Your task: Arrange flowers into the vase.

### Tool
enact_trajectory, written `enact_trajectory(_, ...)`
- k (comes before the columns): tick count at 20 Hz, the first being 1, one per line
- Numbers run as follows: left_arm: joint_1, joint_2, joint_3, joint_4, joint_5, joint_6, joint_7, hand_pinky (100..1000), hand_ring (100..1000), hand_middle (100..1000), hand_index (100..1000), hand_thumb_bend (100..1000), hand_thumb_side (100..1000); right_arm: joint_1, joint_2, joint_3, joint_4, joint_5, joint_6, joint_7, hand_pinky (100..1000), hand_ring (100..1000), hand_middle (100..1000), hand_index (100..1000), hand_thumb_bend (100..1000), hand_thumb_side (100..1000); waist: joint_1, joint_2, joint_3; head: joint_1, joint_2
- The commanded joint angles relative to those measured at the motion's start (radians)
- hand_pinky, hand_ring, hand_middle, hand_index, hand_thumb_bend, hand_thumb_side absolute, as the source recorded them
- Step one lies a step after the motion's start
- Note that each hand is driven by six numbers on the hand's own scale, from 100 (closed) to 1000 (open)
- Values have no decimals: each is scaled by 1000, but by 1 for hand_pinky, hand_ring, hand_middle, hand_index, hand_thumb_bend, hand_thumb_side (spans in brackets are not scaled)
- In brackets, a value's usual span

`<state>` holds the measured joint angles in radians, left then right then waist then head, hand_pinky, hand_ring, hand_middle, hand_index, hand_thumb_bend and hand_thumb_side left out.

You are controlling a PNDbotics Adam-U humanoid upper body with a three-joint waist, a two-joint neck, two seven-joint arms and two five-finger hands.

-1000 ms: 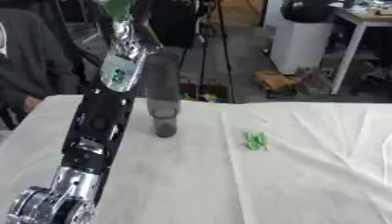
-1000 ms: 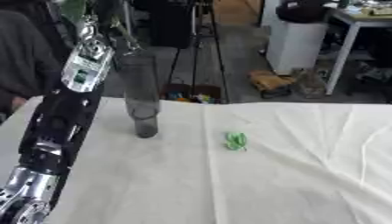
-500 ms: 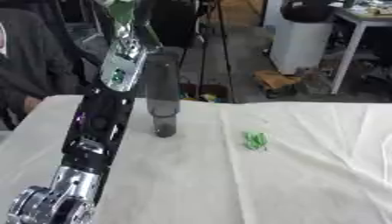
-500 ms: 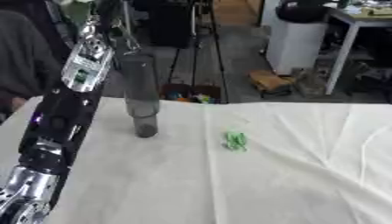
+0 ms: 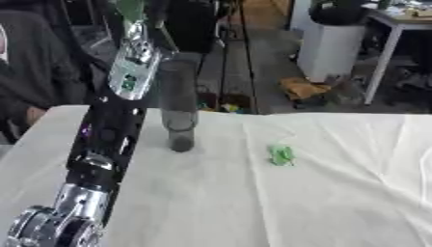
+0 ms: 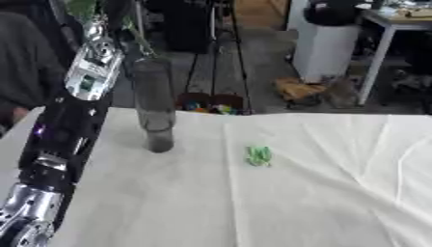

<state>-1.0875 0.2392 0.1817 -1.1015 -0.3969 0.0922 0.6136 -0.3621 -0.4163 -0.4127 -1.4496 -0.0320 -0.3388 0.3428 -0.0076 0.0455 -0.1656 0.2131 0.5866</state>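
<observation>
The left hand – fingers cut off at the top edge, grip unreadable – holds something green just above the upright vase, slightly to its left.

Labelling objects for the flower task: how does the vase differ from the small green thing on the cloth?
The vase is tall, grey and see-through, standing upright; the small green thing is low, bright green and lies flat. The vase stands close beside the robot's left arm; the green thing lies apart, to the vase's right, nearer mid-table. Both rest on the white cloth.
</observation>
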Motion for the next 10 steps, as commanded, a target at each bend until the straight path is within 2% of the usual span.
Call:
enact_trajectory(1, -26, 35, -5, -27, -1, 11, -7, 100, 100, 100, 100, 100, 100, -17, -21, -6, -16, 3, 0, 1, 766, 930, 568, 668, 100, 570, -6, -17, 2, -3, 1)
enact_trajectory(10, -21, 40, -8, -42, -1, 43, -44, 100, 100, 100, 100, 100, 100, -15, -17, -5, -18, 3, 4, 0, 765, 928, 568, 668, 100, 568, -10, -27, 8, -4, 6)
